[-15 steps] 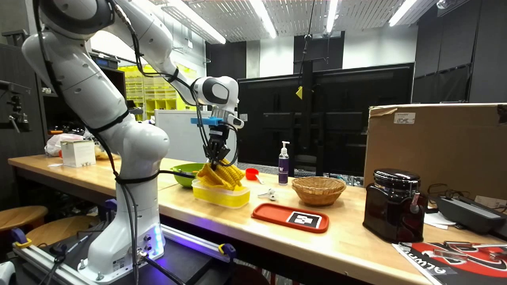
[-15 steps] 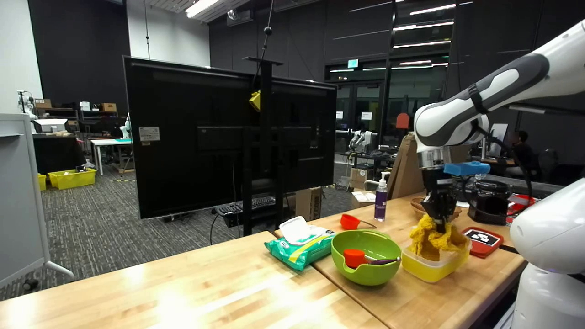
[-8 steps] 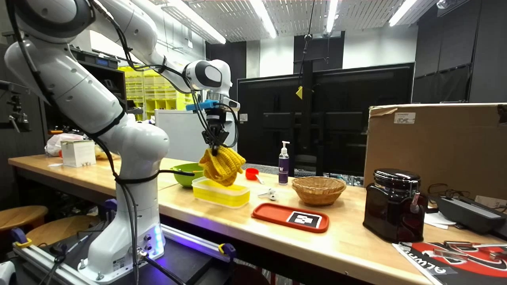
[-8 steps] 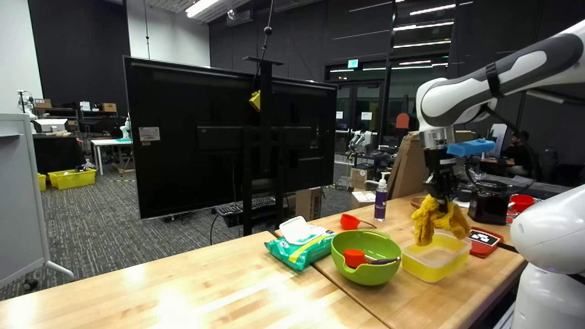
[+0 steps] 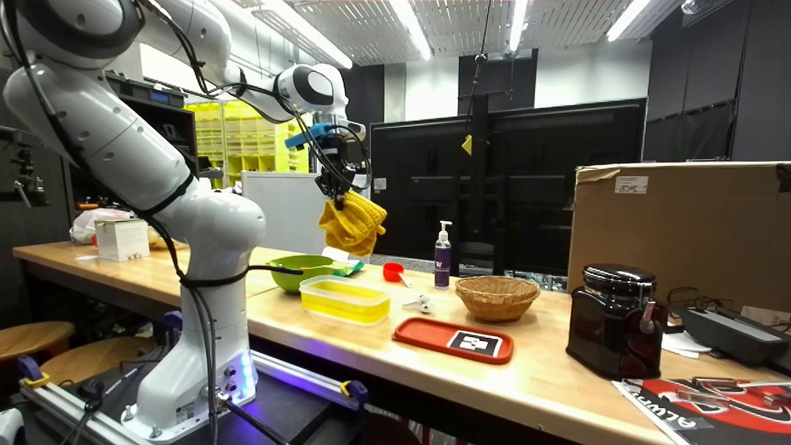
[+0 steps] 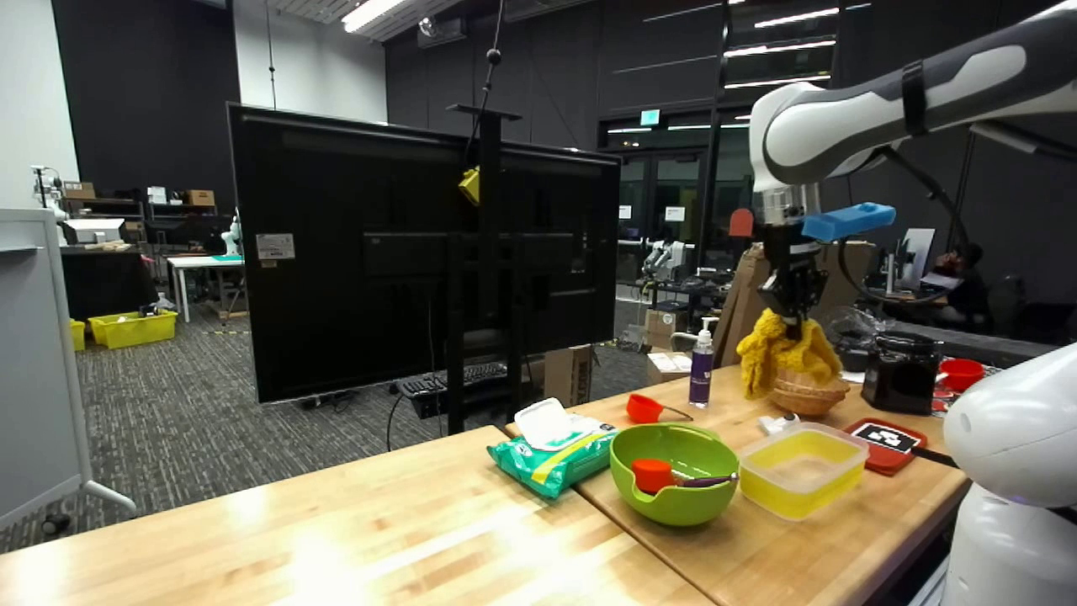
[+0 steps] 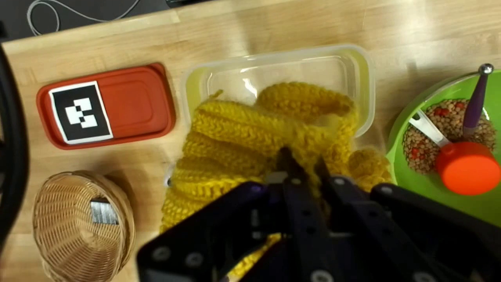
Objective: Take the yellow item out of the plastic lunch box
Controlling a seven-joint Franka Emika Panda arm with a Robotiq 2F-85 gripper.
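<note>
The yellow item is a crumpled knitted yellow cloth (image 5: 353,227), which also shows in an exterior view (image 6: 814,360) and in the wrist view (image 7: 231,137). My gripper (image 5: 340,203) is shut on its upper part, with cloth bunched between the fingertips in the wrist view (image 7: 304,162). The cloth hangs in the air, apart from the lunch box and above its level. The plastic lunch box (image 5: 346,306), pale yellow-green and rectangular, stands open on the table. It looks empty in an exterior view (image 6: 770,490). In the wrist view the cloth hides part of the box (image 7: 282,57).
A green bowl (image 6: 686,507) with a red scoop (image 6: 652,474) stands beside the box. A red tray (image 5: 426,332), a wicker basket (image 5: 497,306), a pump bottle (image 5: 442,262) and another red scoop (image 5: 392,271) stand around. A wipes pack (image 6: 547,473) lies behind the bowl.
My gripper has risen with the cloth still in it. One second ago the cloth was partly inside the box; now it hangs well above it. The box has not moved.
</note>
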